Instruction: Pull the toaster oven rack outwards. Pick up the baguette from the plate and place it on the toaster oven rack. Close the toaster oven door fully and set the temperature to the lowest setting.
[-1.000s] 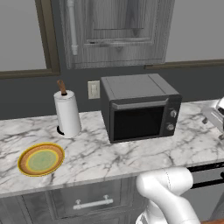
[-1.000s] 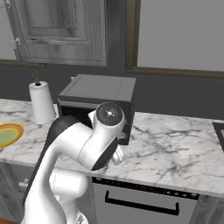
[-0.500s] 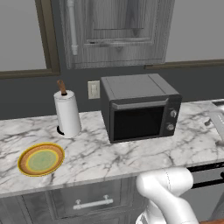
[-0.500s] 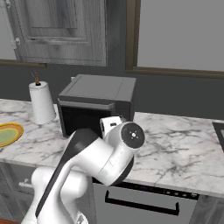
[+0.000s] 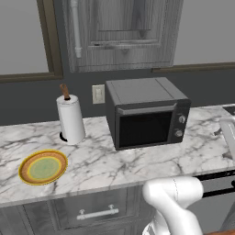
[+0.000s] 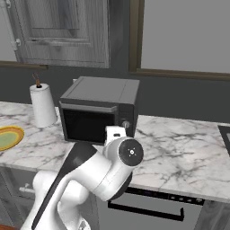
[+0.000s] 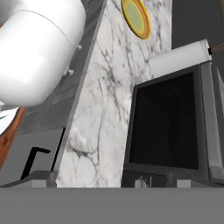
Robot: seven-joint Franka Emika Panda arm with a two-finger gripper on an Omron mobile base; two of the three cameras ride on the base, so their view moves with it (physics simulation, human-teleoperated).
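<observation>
Toaster oven [image 5: 147, 112], door [image 5: 146, 127] shut

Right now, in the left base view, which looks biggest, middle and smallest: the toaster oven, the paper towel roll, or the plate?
1. toaster oven, clearly biggest.
2. paper towel roll and plate: look alike in size; the plate is nearer the camera, so no ranking.

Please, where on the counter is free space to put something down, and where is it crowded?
Bare marble lies in front of the toaster oven, between the plate and the oven's front, and along the wide stretch to the oven's right. It is tighter at the back left, where the paper towel roll stands near the oven's side.
</observation>
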